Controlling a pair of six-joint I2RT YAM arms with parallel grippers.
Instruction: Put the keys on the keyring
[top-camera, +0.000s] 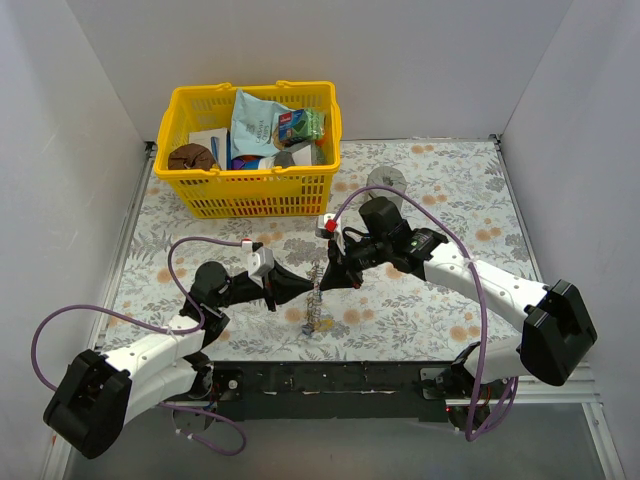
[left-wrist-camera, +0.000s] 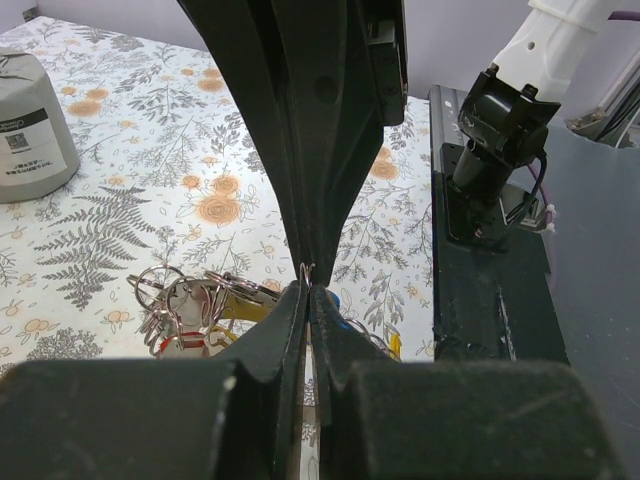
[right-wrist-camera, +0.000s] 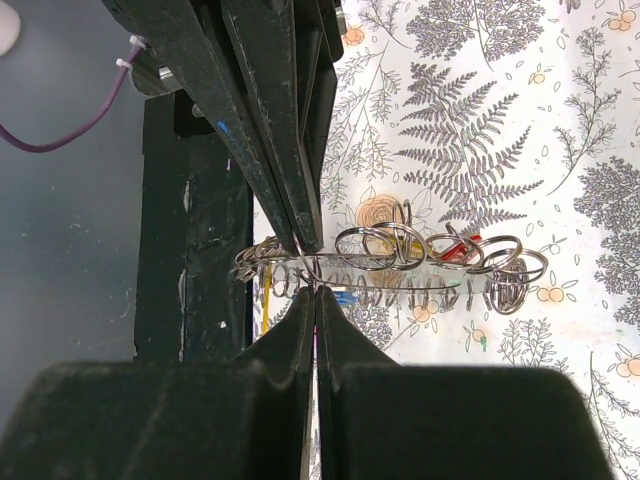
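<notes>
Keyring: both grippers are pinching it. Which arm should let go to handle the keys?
Right: the left gripper and right gripper are both shut on the large flat silver keyring at one spot, so the left can keep hold of it while the right handles the small silver keys.

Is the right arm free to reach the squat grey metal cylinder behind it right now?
Probably not: the right arm's fingers are shut on the large flat silver keyring, which the left arm's fingers also pinch. Otherwise, the way to the grey cylinder looks open.
</notes>
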